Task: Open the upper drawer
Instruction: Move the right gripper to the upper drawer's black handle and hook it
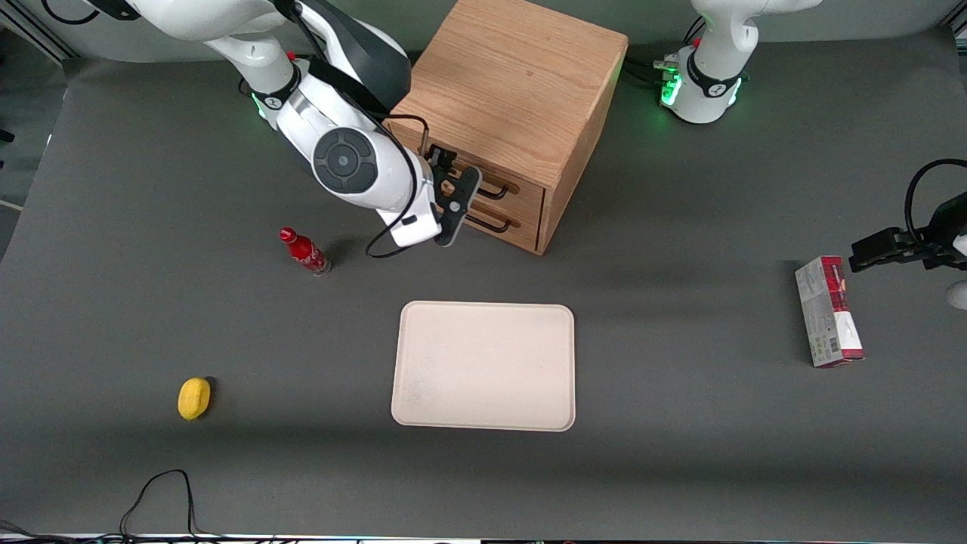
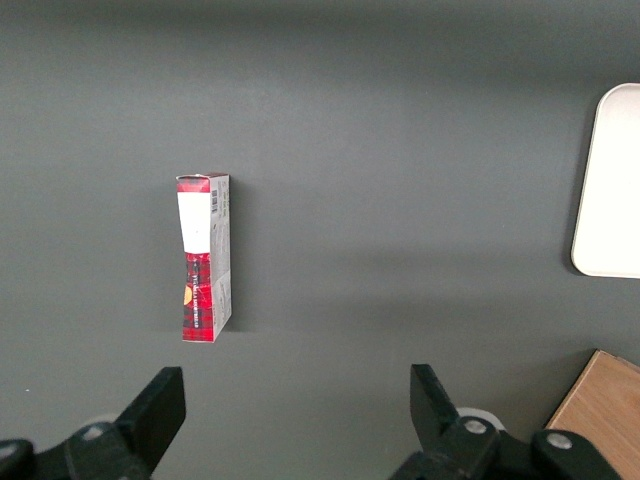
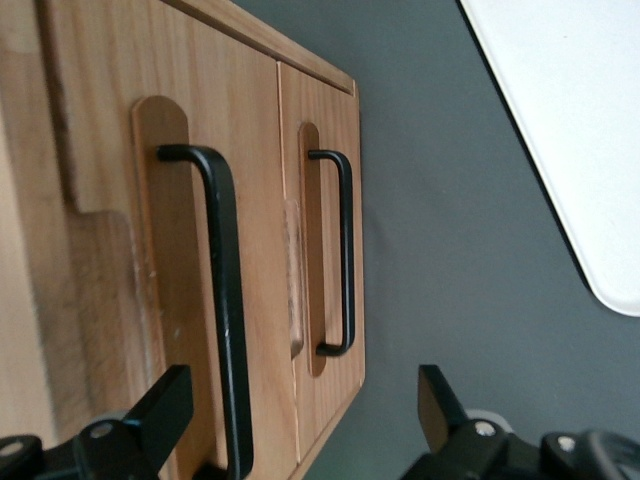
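The oak cabinet (image 1: 514,83) stands at the back middle of the table. Its upper drawer (image 1: 521,190) is shut flush, with a long black wire handle (image 1: 495,189); the bottom drawer's handle (image 1: 495,224) is just below it. My right gripper (image 1: 455,202) is open, right in front of the drawer fronts. In the right wrist view the upper drawer's handle (image 3: 226,300) runs between the open gripper's (image 3: 300,410) fingers, close to one finger (image 3: 165,410) and apart from it. The bottom drawer's handle (image 3: 342,250) lies beside it.
A cream tray (image 1: 483,366) lies nearer the front camera than the cabinet; it also shows in the right wrist view (image 3: 570,130). A red bottle (image 1: 304,251) and a yellow object (image 1: 194,397) stand toward the working arm's end. A red box (image 1: 829,311) lies toward the parked arm's end.
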